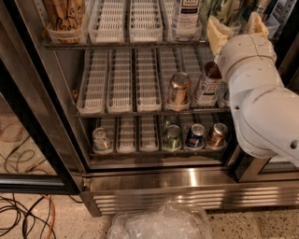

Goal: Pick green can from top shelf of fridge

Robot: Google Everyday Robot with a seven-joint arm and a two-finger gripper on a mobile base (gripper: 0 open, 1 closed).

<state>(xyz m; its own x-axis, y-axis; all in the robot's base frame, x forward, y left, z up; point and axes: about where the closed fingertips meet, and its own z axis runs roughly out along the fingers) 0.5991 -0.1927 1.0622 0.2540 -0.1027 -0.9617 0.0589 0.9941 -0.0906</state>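
Camera view puts your gripper [233, 22] at the right end of the top shelf's [126, 44] front edge, high in the fridge [187, 184]. Its two cream fingers [217, 35] stand spread and released, with nothing held. The green can [227, 9] sits in the second bin from that shelf's right end. Its pale streaky side shows just past the fingers and is partly hidden by them, and you cannot tell whether either finger touches it.

You look to be at the final reach-in, with the grasp not yet made. Keep the wrist level and go straight in from the front edge until one finger lies on each side of the can's body, below the lid. Centre the can between them before you clench, since an off-centre squeeze would likely tip or spin a tall can.

Mind the bottle [187, 11] just beside the can toward the shelf's left. Your left-hand finger has to slip between the two without nudging it. Once you have it, lift slightly before drawing back over the front edge.

Ignore the copper can [178, 88] on the middle shelf [131, 113] and the shorter green can [171, 136] on the bottom shelf [140, 153].
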